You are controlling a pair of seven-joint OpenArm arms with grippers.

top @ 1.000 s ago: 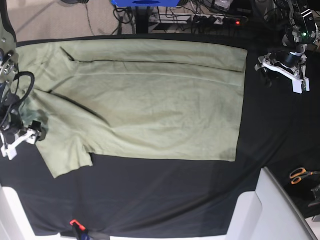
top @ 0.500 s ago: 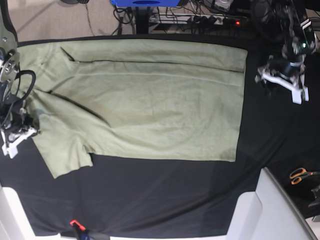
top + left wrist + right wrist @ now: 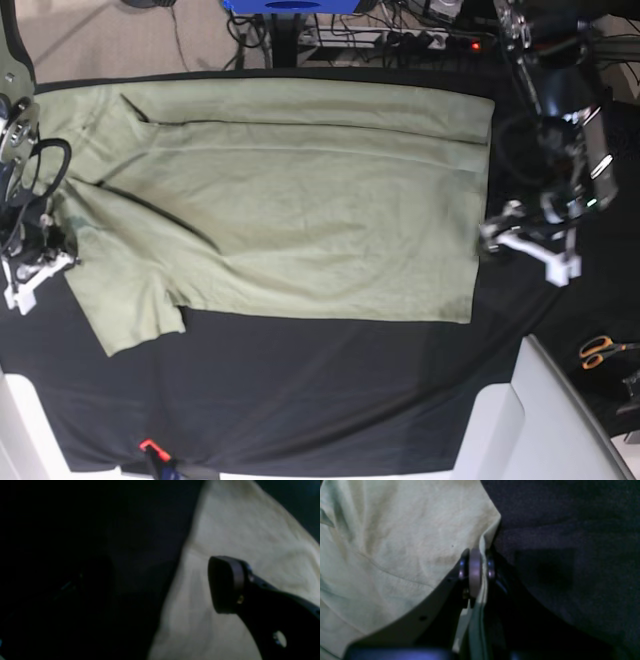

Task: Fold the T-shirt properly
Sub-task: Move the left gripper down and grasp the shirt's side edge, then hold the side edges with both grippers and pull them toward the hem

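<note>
Our right gripper (image 3: 476, 567) is clenched on the edge of the T-shirt (image 3: 290, 200), a thin fold of pale green cloth pinched between its pads at the sleeve end; from there the shirt spreads flat across the black table cloth (image 3: 330, 390) toward our other arm. Our left gripper (image 3: 518, 243) stands released with its jaws apart at the shirt's hem edge, one dark pad (image 3: 225, 585) hanging over the fabric, nothing held. Beyond it, off to its outer side, orange-handled scissors (image 3: 600, 351) lie well apart from the shirt.
</note>
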